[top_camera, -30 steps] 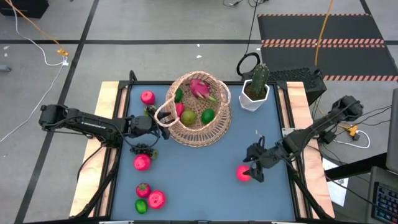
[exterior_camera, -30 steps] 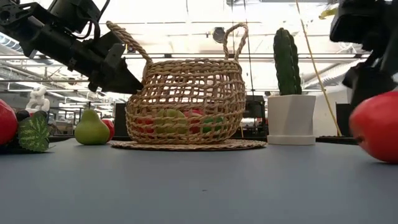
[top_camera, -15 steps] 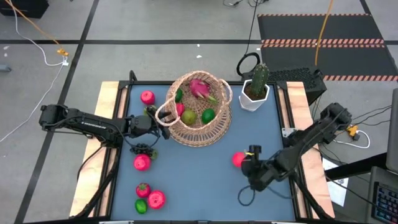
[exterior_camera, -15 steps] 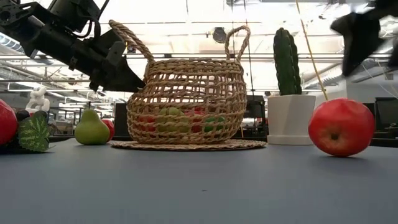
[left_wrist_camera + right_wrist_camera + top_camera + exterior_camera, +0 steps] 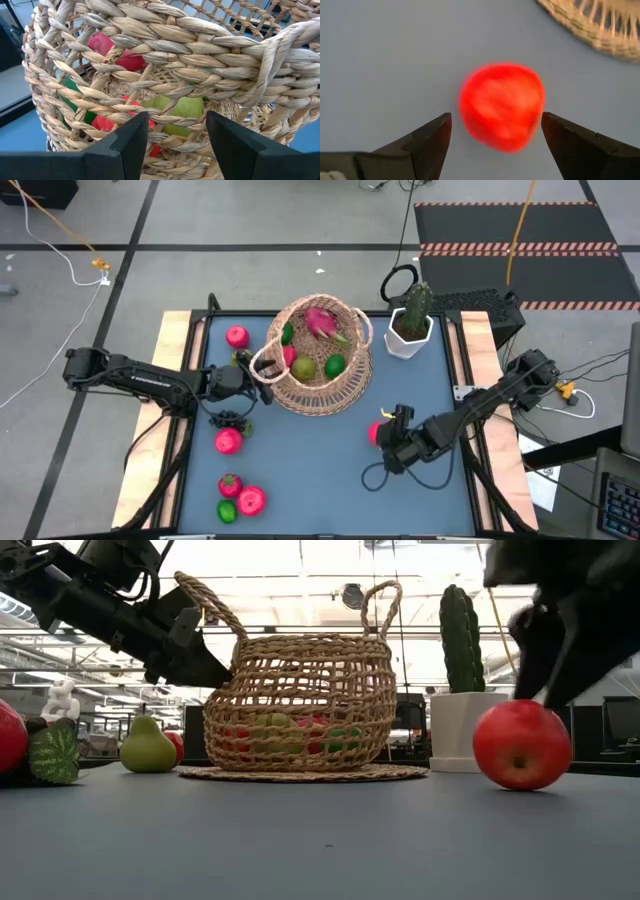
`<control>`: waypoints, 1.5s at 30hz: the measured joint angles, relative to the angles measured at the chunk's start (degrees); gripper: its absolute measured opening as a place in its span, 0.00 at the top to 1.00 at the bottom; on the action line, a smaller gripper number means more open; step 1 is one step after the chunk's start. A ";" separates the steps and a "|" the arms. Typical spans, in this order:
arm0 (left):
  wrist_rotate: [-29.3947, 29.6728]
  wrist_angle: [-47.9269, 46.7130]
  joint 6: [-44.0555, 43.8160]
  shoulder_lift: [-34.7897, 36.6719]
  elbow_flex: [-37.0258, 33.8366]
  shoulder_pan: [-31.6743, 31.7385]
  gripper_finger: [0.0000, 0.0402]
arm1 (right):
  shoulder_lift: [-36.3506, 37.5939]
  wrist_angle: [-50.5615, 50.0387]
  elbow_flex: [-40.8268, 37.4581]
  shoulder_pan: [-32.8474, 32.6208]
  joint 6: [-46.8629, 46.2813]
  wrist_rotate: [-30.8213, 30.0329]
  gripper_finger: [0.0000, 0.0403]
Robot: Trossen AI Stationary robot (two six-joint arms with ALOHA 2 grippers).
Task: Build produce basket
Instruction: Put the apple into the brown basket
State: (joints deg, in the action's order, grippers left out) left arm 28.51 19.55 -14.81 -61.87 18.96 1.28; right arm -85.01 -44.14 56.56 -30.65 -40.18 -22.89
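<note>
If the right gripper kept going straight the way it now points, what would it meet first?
Most likely the red apple on the table: it sits between the open fingers of the right gripper, just ahead. The basket lies beyond.

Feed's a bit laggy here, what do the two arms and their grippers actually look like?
Both arms are dark, slim and jointed, with black cables along them. The left gripper and right gripper each end in two flat, dark, wedge-shaped fingers. No markings are legible.
</note>
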 joint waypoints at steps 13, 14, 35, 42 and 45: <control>-0.12 1.61 1.55 0.00 0.00 0.10 0.49 | 0.00 12.76 -10.42 3.43 -1.73 -4.66 0.26; -0.21 1.84 1.64 0.00 0.00 0.26 0.49 | 0.00 12.63 -10.45 3.63 -0.86 -6.41 0.27; -0.24 2.12 -0.24 0.02 0.00 0.94 0.49 | 6.22 24.50 -10.47 11.91 19.44 -0.45 0.35; -0.19 2.13 -0.55 0.04 0.00 0.94 0.49 | 5.05 45.49 -13.18 13.94 38.21 2.91 0.06; -0.19 1.92 -0.56 0.04 0.00 0.94 0.49 | 0.99 51.04 -14.47 13.80 44.02 6.17 0.02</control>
State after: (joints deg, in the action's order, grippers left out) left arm 28.32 21.47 -15.36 -61.82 18.96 2.22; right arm -84.02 6.90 42.09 -16.85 3.84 -16.72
